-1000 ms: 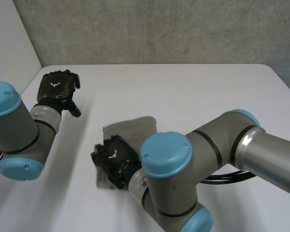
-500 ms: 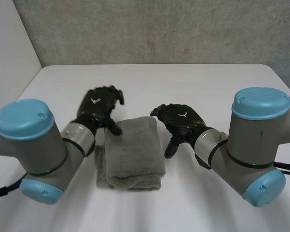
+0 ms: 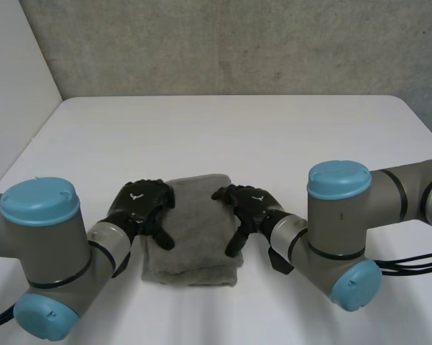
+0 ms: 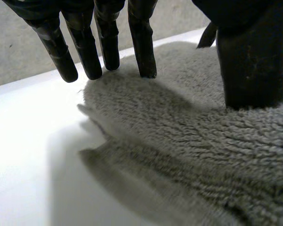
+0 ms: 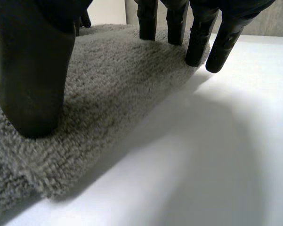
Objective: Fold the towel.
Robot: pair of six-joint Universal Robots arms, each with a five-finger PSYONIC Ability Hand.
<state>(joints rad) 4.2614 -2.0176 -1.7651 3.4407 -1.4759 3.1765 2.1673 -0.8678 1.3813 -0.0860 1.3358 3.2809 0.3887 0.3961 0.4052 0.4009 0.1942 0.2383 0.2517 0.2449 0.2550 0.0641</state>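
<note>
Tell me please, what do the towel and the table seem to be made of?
The towel: likely grey terry cloth, matte, judging by its fuzzy looped pile. The table: smooth white top with a faint sheen, perhaps laminate or painted board; the look leaves it open.

Towel (image 3: 198,233): side edges partly covered, left hand (image 3: 138,207) over one, right hand (image 3: 253,205) over the other; lower folds hidden.

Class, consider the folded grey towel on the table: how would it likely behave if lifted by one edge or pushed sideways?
The towel would probably sag and unfold if lifted by one edge, since its layers lie loosely stacked. Its thick looped pile looks soft and grippy, so a push would likely bunch it rather than slide it.
</note>
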